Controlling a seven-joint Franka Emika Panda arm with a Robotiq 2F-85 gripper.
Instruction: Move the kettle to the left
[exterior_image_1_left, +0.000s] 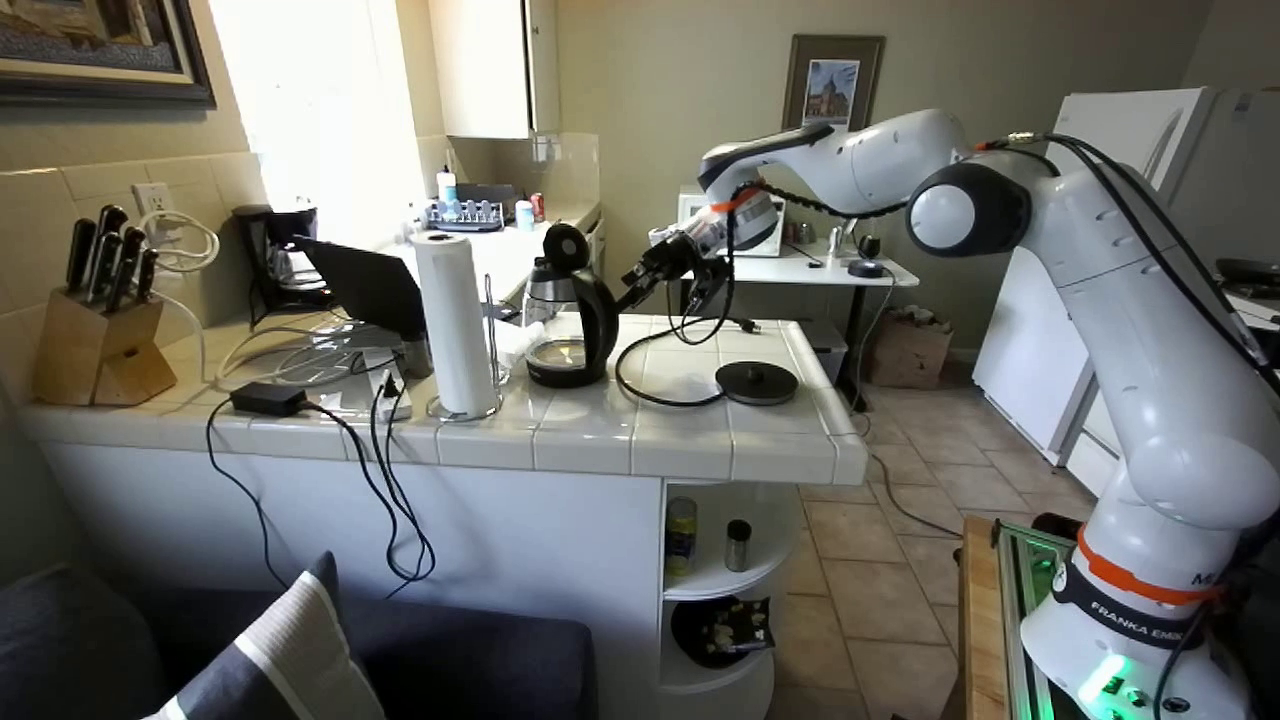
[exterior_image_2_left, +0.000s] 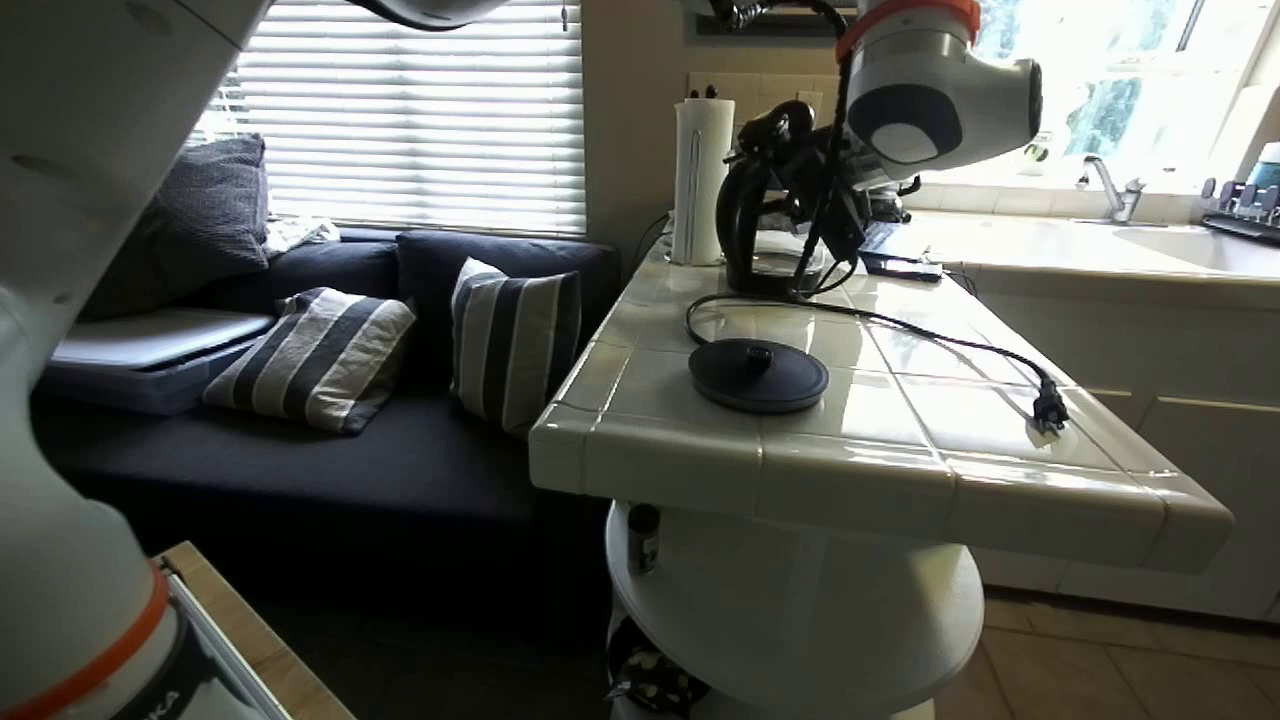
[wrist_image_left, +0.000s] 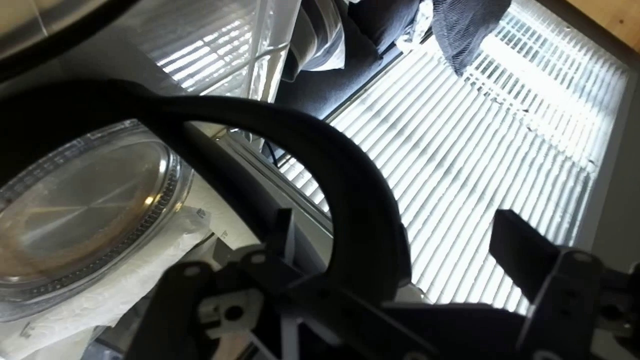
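Observation:
The kettle (exterior_image_1_left: 570, 372) stands upright on the white tiled counter, with a see-through body, a black bottom and its black lid (exterior_image_1_left: 567, 247) raised. Its thick black handle (wrist_image_left: 362, 195) curves toward the arm, and in an exterior view the kettle's handle (exterior_image_2_left: 738, 225) partly covers the body. My gripper (wrist_image_left: 395, 225) is open around that handle: in the wrist view one finger (wrist_image_left: 284, 232) reaches into the handle's loop, while the opposite finger (wrist_image_left: 522, 250) is outside it with a wide gap. Both exterior views show the gripper (exterior_image_1_left: 640, 288) at handle height.
A paper towel roll (exterior_image_1_left: 455, 325) on a wire stand is close beside the kettle. A flat black disc (exterior_image_1_left: 757, 383) with a cord (exterior_image_2_left: 900, 325) lies nearer the counter's end (exterior_image_2_left: 860, 500). Beyond the roll are a dark panel (exterior_image_1_left: 365, 285), cables and a knife block (exterior_image_1_left: 105, 345).

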